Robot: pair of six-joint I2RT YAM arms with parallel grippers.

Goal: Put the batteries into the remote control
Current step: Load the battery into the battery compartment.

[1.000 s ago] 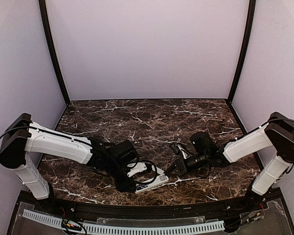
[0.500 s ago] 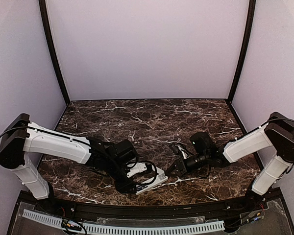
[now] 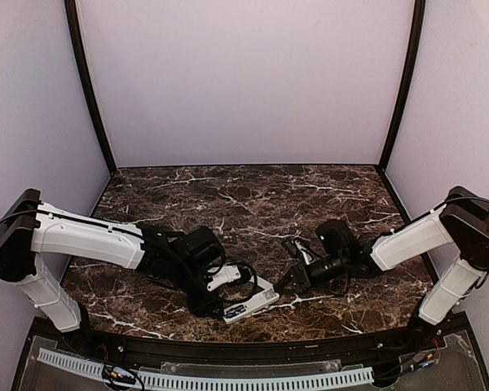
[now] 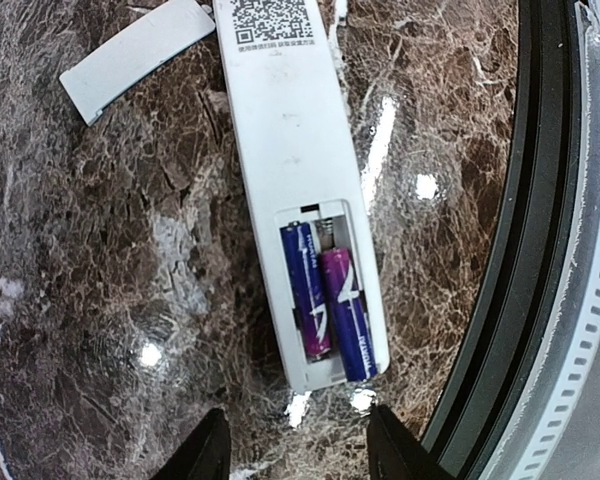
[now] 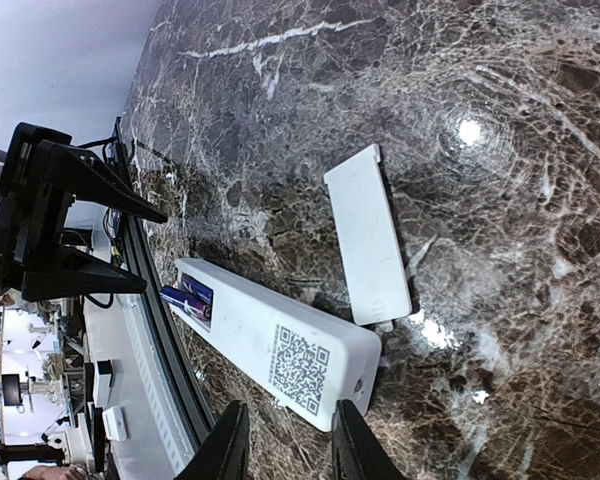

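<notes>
- Near the table's front edge, the left gripper [image 4: 300, 438] has its fingers spread with nothing between them, just short of the remote's battery end.
- Remote control [image 4: 292, 150] lies back-up on the marble table [image 4: 100, 300], with both batteries [image 4: 325, 300] side by side in its open recess.
- White cover plate [image 5: 368, 235] lies just beside the remote's QR-code end.
- Right gripper [image 5: 285, 445] has its fingers slightly parted and empty, close to that same end.
</notes>
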